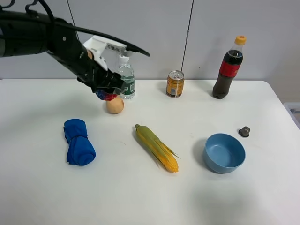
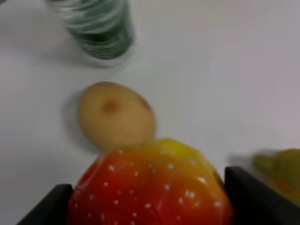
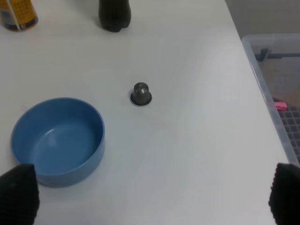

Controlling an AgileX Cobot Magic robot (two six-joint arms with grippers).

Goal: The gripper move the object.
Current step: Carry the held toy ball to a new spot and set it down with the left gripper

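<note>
Currently, far left on the white table (image 1: pixel 140 201): a bunched blue cloth (image 1: pixel 78 142), lying well clear of everything else. Above and right of it, the left gripper (image 1: pixel 106 91) reaches in from the upper left. Its black fingers (image 2: pixel 255 199) are clamped on either side of the mottled ball (image 1: pixel 107 96), which shows red and yellow with white specks in the left wrist view. The ball is held well clear of the table; contact between it and the tan ball (image 1: pixel 115 105) cannot be told.

Directly behind stands a clear bottle with a green label (image 1: pixel 127 79). Centre: an ear of corn (image 1: pixel 157 147) lying diagonally, husk end toward the rear. Behind it, an upright yellow can (image 1: pixel 175 84).

Right half: a blue bowl (image 1: pixel 224 153), upright. A cola bottle with an orange cap (image 1: pixel 228 68) stands at the rear. A small dark grey knob-like item (image 1: pixel 244 131) sits near the bowl, not touching.

The right gripper (image 3: pixel 152 199) appears only in its wrist view, fingertips (image 3: pixel 18 192) spread wide apart. A clear plastic bin (image 3: pixel 276 89) sits off the table edge.
</note>
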